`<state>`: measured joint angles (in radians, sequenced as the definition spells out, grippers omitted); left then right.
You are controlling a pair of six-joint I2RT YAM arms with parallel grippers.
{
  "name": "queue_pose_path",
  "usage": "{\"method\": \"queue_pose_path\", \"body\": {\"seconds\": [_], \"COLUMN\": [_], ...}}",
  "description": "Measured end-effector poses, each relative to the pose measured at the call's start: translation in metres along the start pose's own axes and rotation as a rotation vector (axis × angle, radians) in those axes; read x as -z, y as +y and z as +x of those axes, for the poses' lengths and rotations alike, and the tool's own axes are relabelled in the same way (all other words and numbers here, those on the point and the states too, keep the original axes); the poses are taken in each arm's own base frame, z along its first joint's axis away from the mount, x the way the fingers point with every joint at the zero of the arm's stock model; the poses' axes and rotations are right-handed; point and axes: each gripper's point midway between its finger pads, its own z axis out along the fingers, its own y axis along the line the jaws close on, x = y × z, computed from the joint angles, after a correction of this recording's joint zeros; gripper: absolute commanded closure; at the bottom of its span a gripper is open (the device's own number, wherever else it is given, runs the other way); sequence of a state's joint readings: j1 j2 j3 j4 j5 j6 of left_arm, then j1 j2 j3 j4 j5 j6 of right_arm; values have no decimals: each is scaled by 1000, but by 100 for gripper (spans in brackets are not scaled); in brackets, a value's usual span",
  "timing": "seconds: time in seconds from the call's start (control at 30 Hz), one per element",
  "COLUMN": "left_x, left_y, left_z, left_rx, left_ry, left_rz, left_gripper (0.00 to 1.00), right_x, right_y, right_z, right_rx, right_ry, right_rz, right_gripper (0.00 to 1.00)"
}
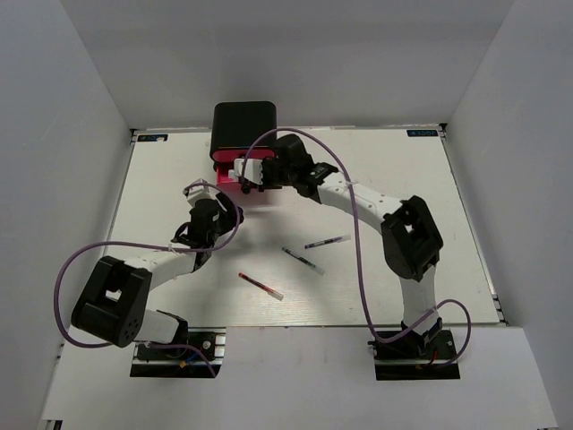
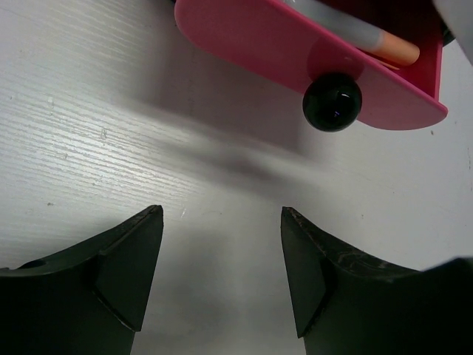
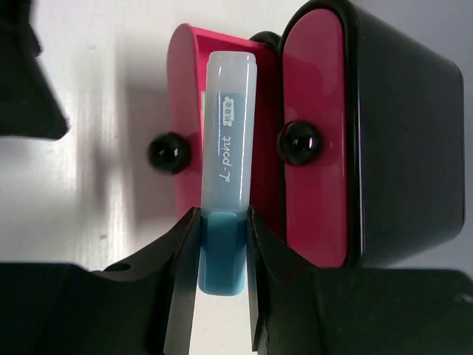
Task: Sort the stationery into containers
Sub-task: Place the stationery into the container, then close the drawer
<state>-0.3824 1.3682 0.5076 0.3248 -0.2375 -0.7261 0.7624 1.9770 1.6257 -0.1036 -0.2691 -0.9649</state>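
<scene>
The black cabinet (image 1: 243,124) stands at the back, with its lowest pink-red drawer (image 1: 235,182) pulled out. My right gripper (image 3: 224,222) is shut on a light blue marker (image 3: 228,140) and holds it lengthwise over the open drawer (image 3: 185,89); in the top view this gripper (image 1: 254,172) hangs above the drawer. The drawer above (image 3: 310,185) is closed. My left gripper (image 2: 222,222) is open and empty, just in front of the drawer's black knob (image 2: 332,101). An orange-tipped marker (image 2: 388,46) lies inside the drawer (image 2: 251,37).
A thin red pen (image 1: 260,286), a thin dark pen (image 1: 303,261) and another thin pen (image 1: 327,241) lie on the white table (image 1: 403,197) in front of the arms. The left gripper's body (image 3: 29,81) shows beside the open drawer. White walls enclose the table.
</scene>
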Motion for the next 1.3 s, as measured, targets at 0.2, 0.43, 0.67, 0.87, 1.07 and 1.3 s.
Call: {"method": "queue_pose_path", "body": {"seconds": [0.2,0.43,0.67,0.87,1.07,1.3], "left_x": [-1,-3,-9,-19,-32,-51], "left_y": [-2,-3,-6,-13,-26,-37], "left_z": [-1,-1,-2,-4,-14,-20], "left_rx": [1,10,10,19,28,31], "left_ry": [-3,-6,-4,-2,-19,-24], "left_rz": [5,8,7,16,33,34], "left_gripper": [25,25,25,28,28,28], "right_x": [-30,-45,-45,-45,-36,29], "right_y": [-11,-22,-21,-19,-15,-34], "right_z": [7,6,8,9,10,-2], "right_rx": [22,47,44,36,-17,-117], "right_ry": [-1,-6,-4,-3,-1,-26], "right_rz": [4,21,18,16,12,81], "right_gripper": [100,75,54,52,62,62]}}
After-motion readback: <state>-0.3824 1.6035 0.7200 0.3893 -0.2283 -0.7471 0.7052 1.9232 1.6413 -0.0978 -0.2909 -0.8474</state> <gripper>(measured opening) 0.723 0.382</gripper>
